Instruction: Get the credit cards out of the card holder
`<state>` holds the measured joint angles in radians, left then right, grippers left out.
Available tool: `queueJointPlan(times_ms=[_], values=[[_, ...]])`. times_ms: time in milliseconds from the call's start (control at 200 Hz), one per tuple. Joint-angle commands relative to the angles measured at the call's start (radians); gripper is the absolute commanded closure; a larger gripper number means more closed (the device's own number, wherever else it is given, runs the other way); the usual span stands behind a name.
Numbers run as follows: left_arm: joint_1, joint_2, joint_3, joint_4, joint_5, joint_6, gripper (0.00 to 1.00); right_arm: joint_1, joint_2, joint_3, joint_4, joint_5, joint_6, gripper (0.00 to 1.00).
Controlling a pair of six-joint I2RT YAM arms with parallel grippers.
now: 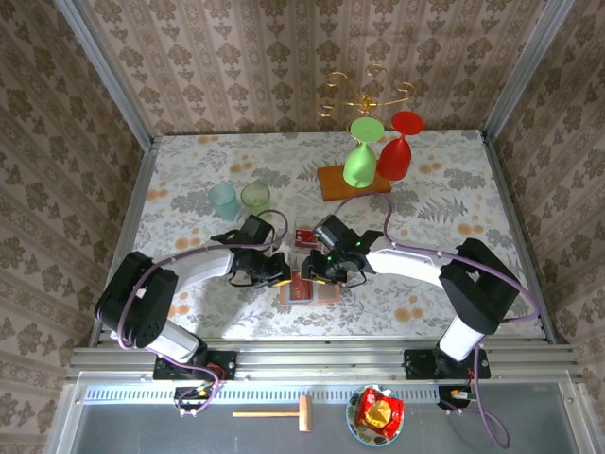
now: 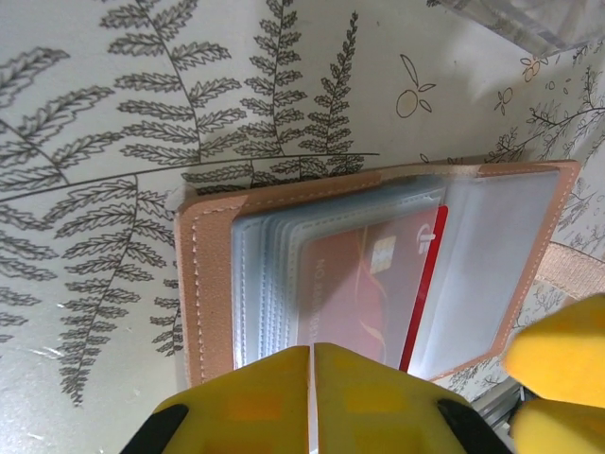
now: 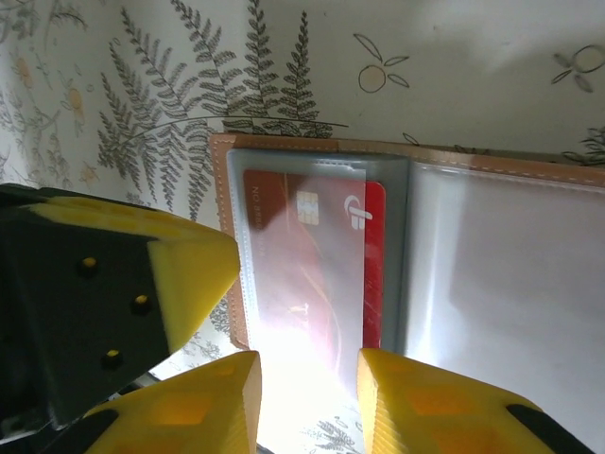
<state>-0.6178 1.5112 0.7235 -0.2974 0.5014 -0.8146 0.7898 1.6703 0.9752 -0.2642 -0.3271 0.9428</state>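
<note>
One holder [image 2: 213, 284], open on bench [image 2: 95, 95], red card [image 2: 359, 293] inside; left gripper [image 2: 312, 397] pressed together at its edge; right gripper [image 3: 309, 397] spread above card.

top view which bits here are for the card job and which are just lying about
Job: card holder, red card in its sleeve, red card in a clear plastic box on the table.
Lying about: green goblet, red goblet, wooden board, blue cup, green cup, gold stand, mallet, bowl.
</note>
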Motion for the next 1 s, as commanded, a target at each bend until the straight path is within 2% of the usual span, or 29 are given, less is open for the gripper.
queueJointPlan(times_ms=[0, 600, 820, 995], values=[[-0.008, 0.021, -0.002, 0.018, 0.008, -0.016, 0.90, -0.003, 0.038, 0.023, 0.031, -0.050, 0.016, 0.68], [-0.010, 0.049, -0.016, 0.009, -0.009, 0.006, 0.90, -0.004, 0.104, 0.025, 0.051, -0.066, 0.011, 0.72], [-0.010, 0.045, -0.009, 0.003, -0.011, 0.011, 0.90, -0.003, 0.111, 0.035, -0.011, -0.025, -0.005, 0.66], [-0.008, 0.047, -0.001, -0.007, -0.014, 0.020, 0.90, -0.003, 0.089, 0.032, -0.049, 0.009, -0.009, 0.65]])
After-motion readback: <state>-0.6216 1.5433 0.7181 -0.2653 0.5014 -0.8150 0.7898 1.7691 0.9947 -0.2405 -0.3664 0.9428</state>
